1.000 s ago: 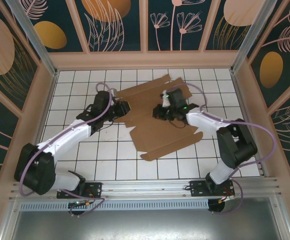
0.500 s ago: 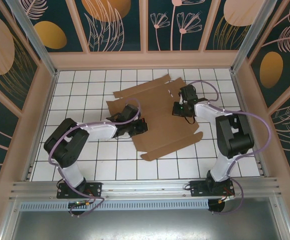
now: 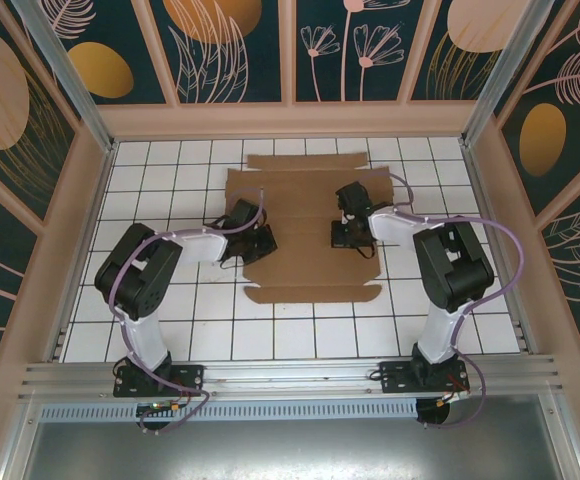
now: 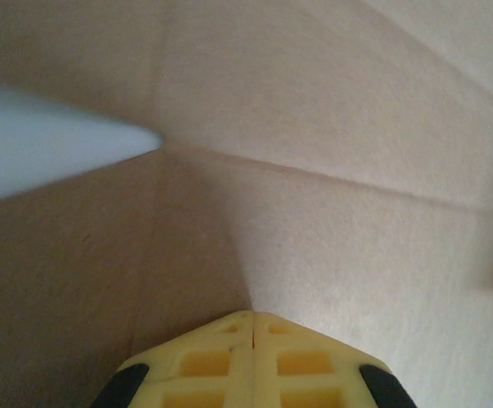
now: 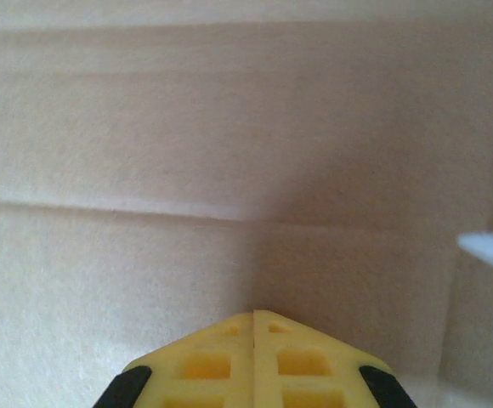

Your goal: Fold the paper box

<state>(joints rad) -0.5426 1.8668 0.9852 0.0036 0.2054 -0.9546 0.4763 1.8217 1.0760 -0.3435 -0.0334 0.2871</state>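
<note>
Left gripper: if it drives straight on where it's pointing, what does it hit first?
The flat brown cardboard box sheet. The left gripper, jaws shut, points straight at one of its panels with nothing in between. It is possibly in contact; depth is unclear.

Paper box (image 3: 305,215) flat on table (image 3: 170,310), L pincer (image 3: 263,244) on its left edge, R pincer (image 3: 353,240) on right side

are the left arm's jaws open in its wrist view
No, the left jaws are shut: their yellow fingertips meet along a thin seam with nothing between them, right over the paper box.
</note>
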